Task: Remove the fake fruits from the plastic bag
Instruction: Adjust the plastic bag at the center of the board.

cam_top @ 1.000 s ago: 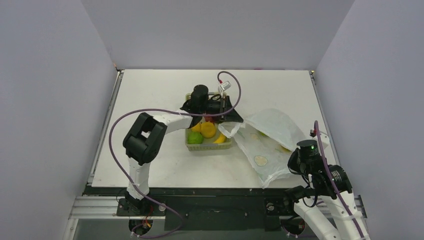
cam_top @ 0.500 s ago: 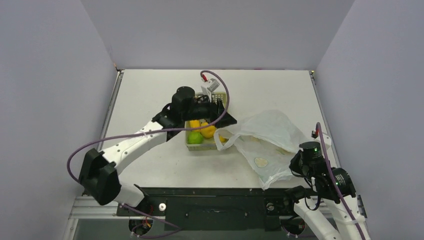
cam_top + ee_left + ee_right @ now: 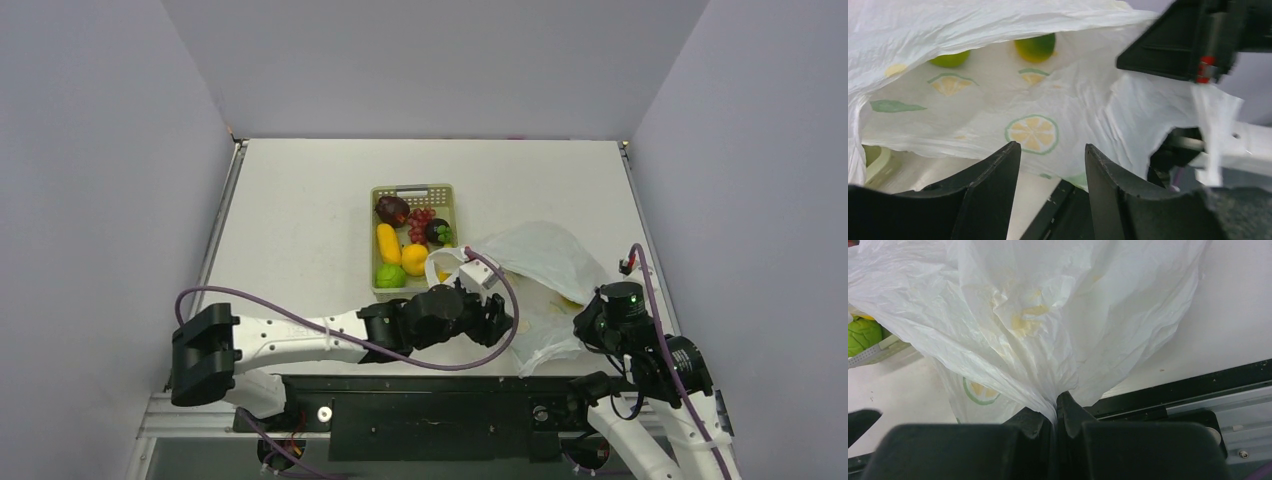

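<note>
The white plastic bag [image 3: 545,262] with lemon prints lies right of the basket, its loop handle [image 3: 445,265] toward the basket. My right gripper [image 3: 592,330] is shut on the bag's near end and bunches the film [image 3: 1054,407]. My left gripper [image 3: 498,322] is open and empty, well above the table's near edge, facing the bag's side [image 3: 1052,147]. Two green round fruits [image 3: 1035,46] [image 3: 950,59] show inside the bag under its raised upper layer. A dark maroon fruit [image 3: 391,210] lies in the basket.
The yellow-green slotted basket [image 3: 372,235] at mid-table holds red grapes [image 3: 420,222], a yellow fruit [image 3: 388,243], an orange one [image 3: 414,259] and a green one [image 3: 391,275]. The table's black front rail [image 3: 440,385] runs below my left gripper. Grey walls enclose three sides.
My left arm has swung from over the basket to over the table's near edge, beside the bag. The basket's fruits are now uncovered. My right gripper keeps its hold on the bag.
</note>
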